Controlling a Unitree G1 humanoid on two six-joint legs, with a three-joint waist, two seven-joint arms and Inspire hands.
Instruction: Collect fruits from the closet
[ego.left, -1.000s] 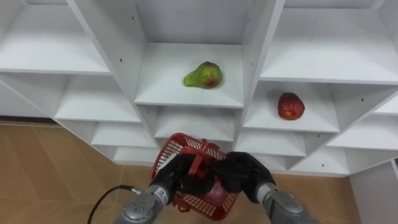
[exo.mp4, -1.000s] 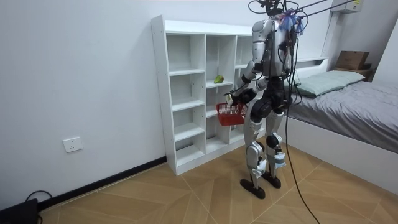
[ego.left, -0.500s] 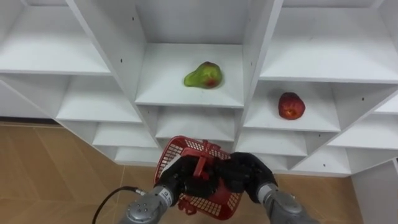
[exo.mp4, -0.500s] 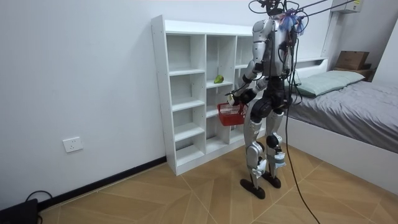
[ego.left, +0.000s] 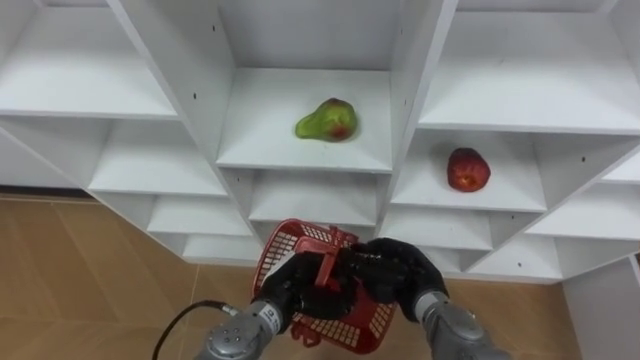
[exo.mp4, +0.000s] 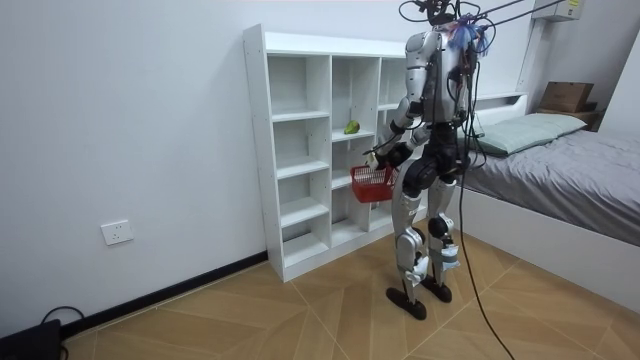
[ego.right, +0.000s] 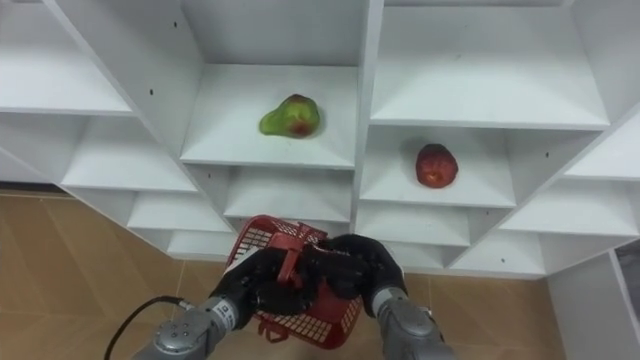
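A green-and-red pear (ego.left: 326, 121) lies on the middle shelf of the white closet (ego.left: 300, 155), and a red apple (ego.left: 467, 170) sits one compartment to the right, slightly lower. Below them I hold a red wire basket (ego.left: 330, 320) in front of my body. My left hand (ego.left: 283, 292) is curled on the basket's red handle (ego.left: 326, 262) from the left. My right hand (ego.left: 398, 276) is over the basket, just right of the handle. Both hands cover most of the basket's inside. In the room view I stand upright facing the closet (exo.mp4: 300, 150) with the basket (exo.mp4: 372, 183) at hip height.
The other closet compartments (ego.left: 80, 70) hold nothing. Wooden floor (ego.left: 80, 290) lies below the shelves. A bed (exo.mp4: 560, 170) stands behind me at the room view's right, and a white wall (exo.mp4: 130, 150) runs along the room view's left.
The basket and both hands have shifted a little to the right. The pear and apple have not moved.
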